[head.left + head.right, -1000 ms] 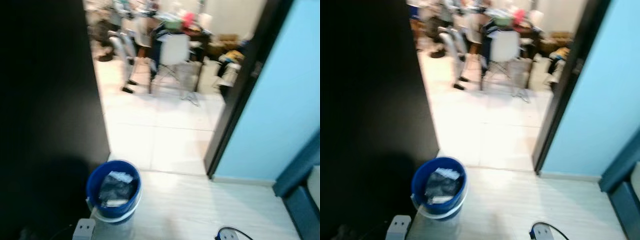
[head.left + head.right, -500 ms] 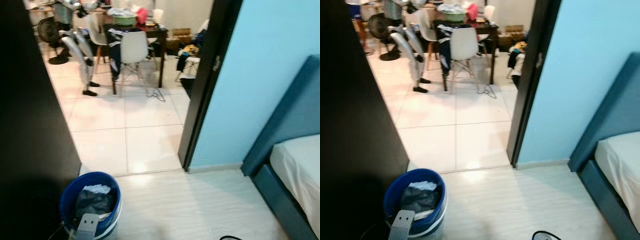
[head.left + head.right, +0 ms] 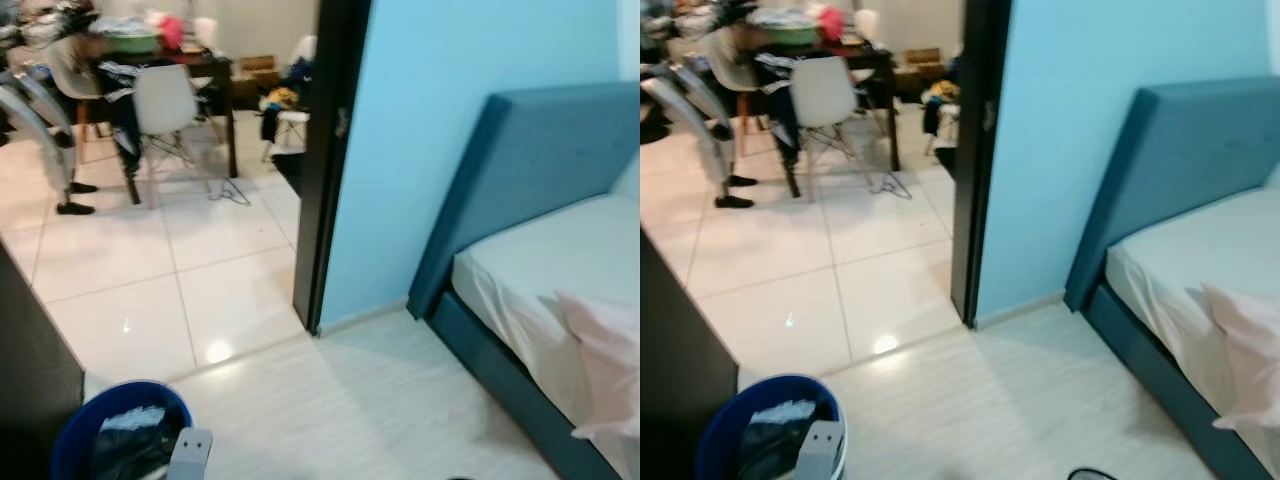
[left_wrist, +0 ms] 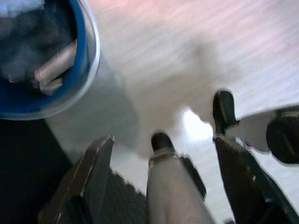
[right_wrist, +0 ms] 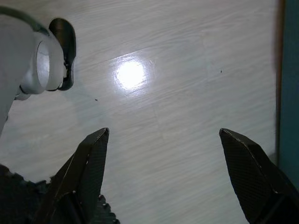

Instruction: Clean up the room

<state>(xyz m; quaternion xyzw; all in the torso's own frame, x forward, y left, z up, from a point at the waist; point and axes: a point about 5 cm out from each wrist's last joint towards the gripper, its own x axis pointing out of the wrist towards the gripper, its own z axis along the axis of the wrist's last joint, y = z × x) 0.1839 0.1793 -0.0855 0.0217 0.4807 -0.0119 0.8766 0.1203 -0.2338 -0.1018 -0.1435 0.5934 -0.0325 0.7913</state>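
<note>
Room: bedroom floor of pale planks, seen through to a tiled room beyond the dark door frame. Since the earlier frames the whole view has swung rightward; the bucket now sits at the lower left edge and far more of the bed shows.

Bucket, one, blue, on the floor beside a black panel; holds dark crumpled stuff with a pale scrap on top, and in the left wrist view a tan tube-like piece.

Chairs, several white, at a dark table piled with clutter.

Bed, one, blue headboard, white sheet; one pinkish cloth at its near edge.

Left hand: released, fingers apart, above the floor next to the bucket.

Right hand: released, fingers spread over bare floor.
</note>
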